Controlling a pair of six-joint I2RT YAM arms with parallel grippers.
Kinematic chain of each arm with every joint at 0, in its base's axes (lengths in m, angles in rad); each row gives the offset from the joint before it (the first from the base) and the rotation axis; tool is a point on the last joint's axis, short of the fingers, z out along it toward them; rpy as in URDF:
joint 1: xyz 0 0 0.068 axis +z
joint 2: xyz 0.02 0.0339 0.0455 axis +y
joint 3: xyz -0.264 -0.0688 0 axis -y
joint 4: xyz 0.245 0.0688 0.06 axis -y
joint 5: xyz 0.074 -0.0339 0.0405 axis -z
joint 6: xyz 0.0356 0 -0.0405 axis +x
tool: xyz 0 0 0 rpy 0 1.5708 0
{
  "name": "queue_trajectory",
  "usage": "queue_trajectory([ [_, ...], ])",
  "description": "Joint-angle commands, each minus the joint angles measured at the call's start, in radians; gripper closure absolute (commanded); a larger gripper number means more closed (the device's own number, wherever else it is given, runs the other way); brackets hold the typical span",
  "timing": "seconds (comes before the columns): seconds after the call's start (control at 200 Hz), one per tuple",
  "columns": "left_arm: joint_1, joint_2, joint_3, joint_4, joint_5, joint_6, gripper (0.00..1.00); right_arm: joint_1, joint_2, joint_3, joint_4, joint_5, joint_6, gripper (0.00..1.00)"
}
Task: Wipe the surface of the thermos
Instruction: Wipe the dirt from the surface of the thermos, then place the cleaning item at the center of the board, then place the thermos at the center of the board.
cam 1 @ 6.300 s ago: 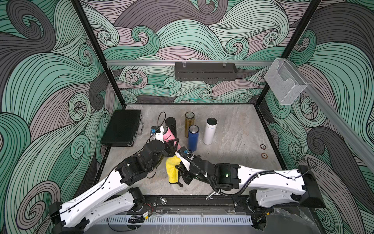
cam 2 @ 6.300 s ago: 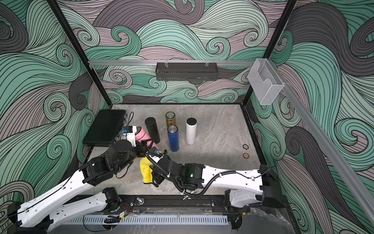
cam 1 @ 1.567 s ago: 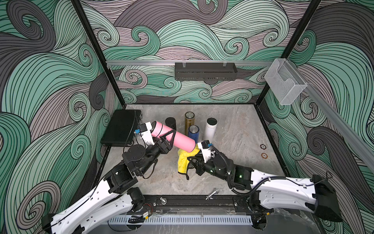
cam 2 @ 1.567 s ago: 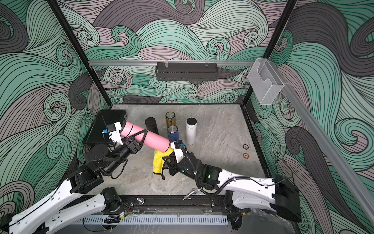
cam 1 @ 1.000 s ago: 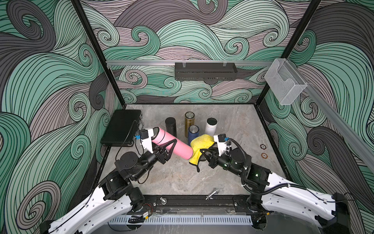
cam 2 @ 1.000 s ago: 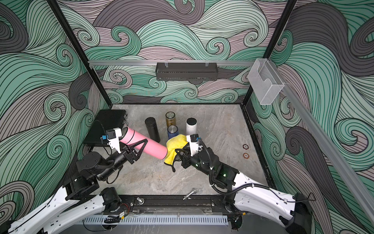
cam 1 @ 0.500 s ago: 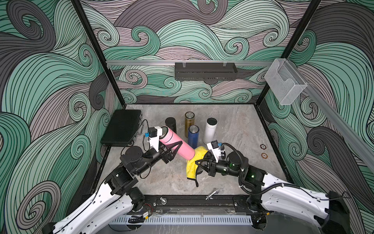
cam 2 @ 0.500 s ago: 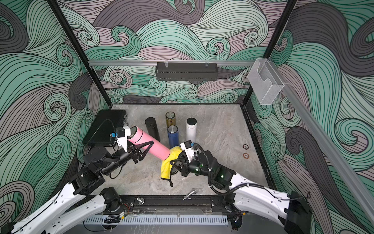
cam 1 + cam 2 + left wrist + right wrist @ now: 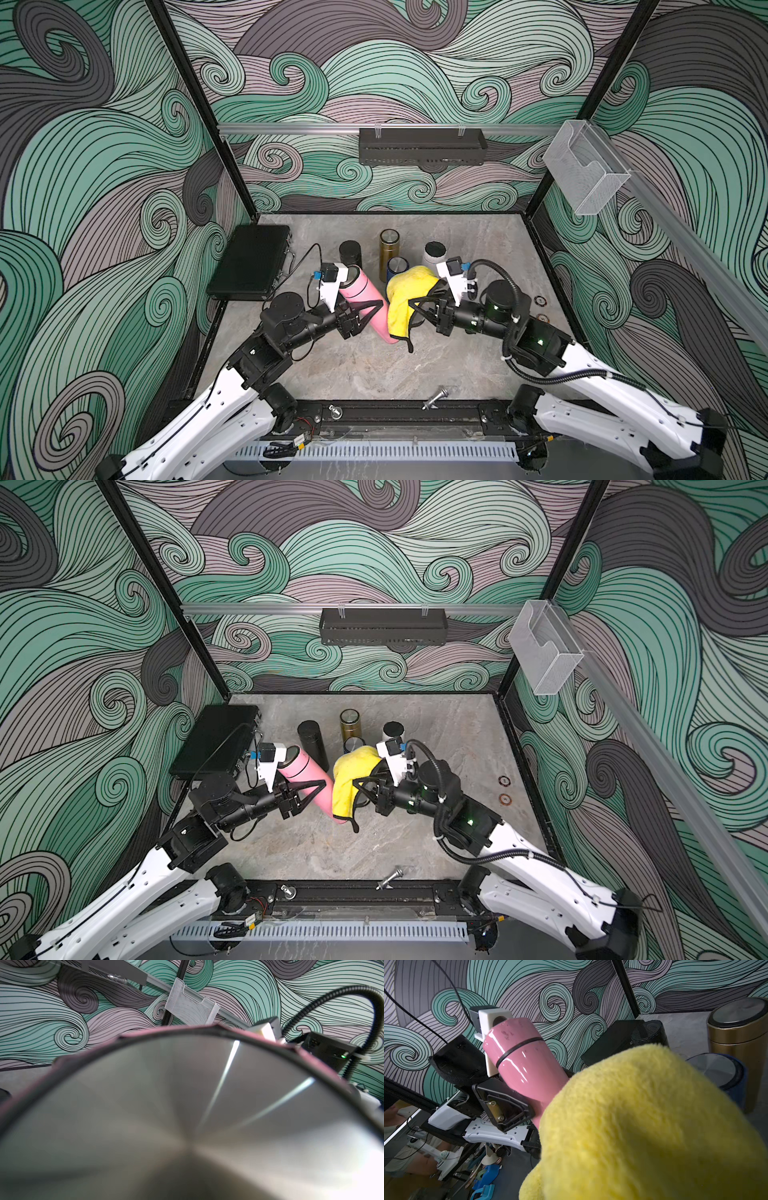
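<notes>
**Left arm:** the left pincer (image 9: 365, 312) pinches the pink thermos (image 9: 360, 296) at mid-body. The thermos is tilted over the surface (image 9: 374, 374), with its cap end raised toward the black case (image 9: 251, 266).

**Right arm:** the right pincer (image 9: 417, 316) is clamped on the yellow cloth (image 9: 405, 297), which lies against the thermos's lower end.

**Markings:** scuffs on the cap; no lettering can be read.

**Nearby:** a gold flask (image 9: 389, 249) stands upright just behind.

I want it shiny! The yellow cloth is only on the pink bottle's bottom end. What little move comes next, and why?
Probably slide the cloth up the thermos toward its lid. The right end effector grips the cloth against the lower end only; the left end effector holds the thermos tilted, and its upper body is bare, with smudges near the lid.
</notes>
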State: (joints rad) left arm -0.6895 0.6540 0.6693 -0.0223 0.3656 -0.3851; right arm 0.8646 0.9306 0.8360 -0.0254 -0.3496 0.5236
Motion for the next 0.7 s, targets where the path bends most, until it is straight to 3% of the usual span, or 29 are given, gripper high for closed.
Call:
queue_trajectory([
  [0.0, 0.007, 0.012, 0.066, 0.073, 0.124, 0.012, 1.00, 0.001, 0.068, 0.058, 0.028, -0.100, -0.019, 1.00],
  [0.12, 0.007, 0.009, 0.069, 0.080, 0.119, 0.029, 1.00, 0.013, 0.093, 0.047, -0.064, -0.114, -0.019, 1.00],
  [0.275, 0.007, 0.012, 0.082, 0.073, 0.126, 0.052, 1.00, 0.010, 0.015, -0.029, -0.222, -0.001, -0.030, 1.00],
  [0.445, 0.007, 0.017, 0.078, 0.071, 0.113, 0.057, 1.00, -0.013, -0.038, 0.044, -0.350, 0.058, -0.087, 1.00],
  [0.545, 0.007, 0.010, 0.082, 0.056, 0.071, 0.054, 1.00, -0.016, -0.032, 0.108, -0.445, 0.108, -0.124, 1.00],
  [0.69, 0.007, -0.022, 0.131, -0.048, -0.057, 0.053, 1.00, -0.045, -0.085, 0.168, -0.575, 0.289, -0.135, 1.00],
])
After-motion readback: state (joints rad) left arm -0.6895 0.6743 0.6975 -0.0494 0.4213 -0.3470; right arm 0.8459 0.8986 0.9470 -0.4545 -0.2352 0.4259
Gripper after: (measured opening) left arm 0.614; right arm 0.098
